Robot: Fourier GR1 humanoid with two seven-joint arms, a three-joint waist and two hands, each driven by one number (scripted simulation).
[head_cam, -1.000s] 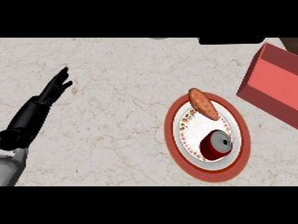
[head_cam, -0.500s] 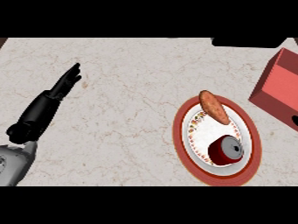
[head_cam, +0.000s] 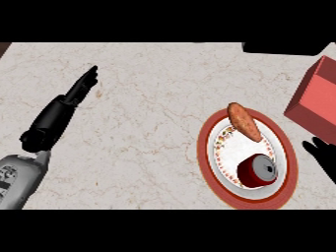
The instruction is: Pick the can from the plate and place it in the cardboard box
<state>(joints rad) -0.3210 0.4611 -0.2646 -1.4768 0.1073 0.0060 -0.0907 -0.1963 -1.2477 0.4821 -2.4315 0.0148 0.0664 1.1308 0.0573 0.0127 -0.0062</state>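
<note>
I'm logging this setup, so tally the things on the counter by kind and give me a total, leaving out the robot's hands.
Plate: 1
Can: 1, lying on the plate
Brown oblong food item: 1, across the plate's upper rim
Reddish box: 1, right of the plate
Total: 4

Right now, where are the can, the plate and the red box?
can [head_cam: 258, 170], head view, on its dark lid.
plate [head_cam: 208, 150], head view, on its red left rim.
red box [head_cam: 329, 103], head view, on its top face.
</note>
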